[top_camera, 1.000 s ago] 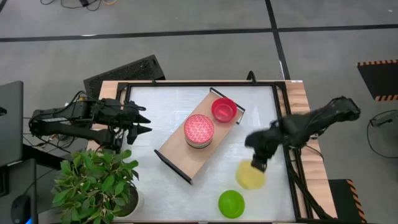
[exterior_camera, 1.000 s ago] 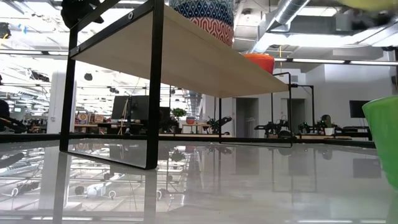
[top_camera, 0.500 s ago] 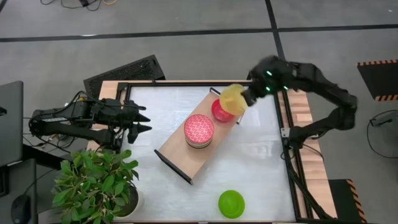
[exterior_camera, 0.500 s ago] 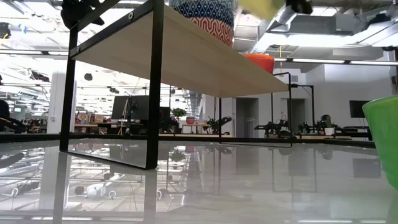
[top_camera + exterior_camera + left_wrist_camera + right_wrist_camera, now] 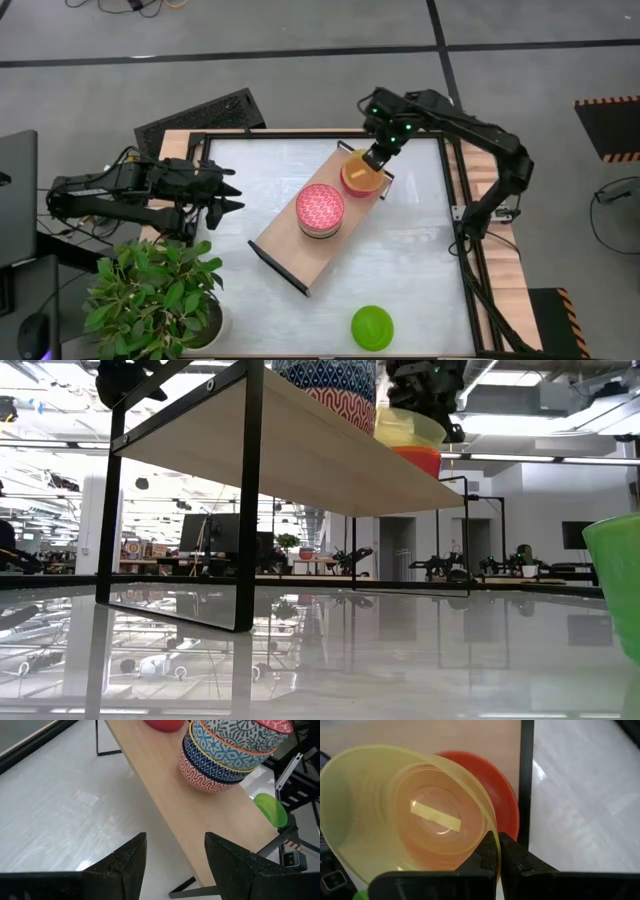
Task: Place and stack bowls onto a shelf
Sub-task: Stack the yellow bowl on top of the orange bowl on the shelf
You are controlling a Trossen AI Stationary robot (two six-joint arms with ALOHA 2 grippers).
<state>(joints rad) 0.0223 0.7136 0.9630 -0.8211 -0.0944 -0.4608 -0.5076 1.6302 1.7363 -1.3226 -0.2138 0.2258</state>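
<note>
My right gripper [image 5: 376,160] is shut on a plain yellow bowl [image 5: 360,168] right over the red bowl [image 5: 362,184], which stands on the far end of the light-wood shelf [image 5: 290,240]. In the low view the yellow bowl [image 5: 408,428] is down at the red bowl's rim [image 5: 415,452]. A stack of lattice-patterned bowls [image 5: 320,210] stands on the middle of the shelf. A green bowl [image 5: 372,327] sits on the table near its front edge. My left gripper [image 5: 235,197] waits open at the table's left side. My right gripper pinches the yellow bowl's rim [image 5: 491,839], one finger [image 5: 481,856] inside the bowl and one [image 5: 521,861] outside. It comes from above and from the table's far right. The bowl is mouth up, a little tilted, its underside at the red bowl [image 5: 504,805]; whether it rests there I cannot tell.
The shelf's black end frame [image 5: 366,160] stands right beside the red bowl. The shelf lies slantwise across the white tabletop [image 5: 420,260], which has a black frame. A potted plant [image 5: 160,295] stands at the near left corner.
My right gripper has carried the yellow bowl from above the table's near right part, up and toward the far edge, to the shelf's far end, and has come down with it to the red bowl's rim. The bowl has stayed in the hold.
</note>
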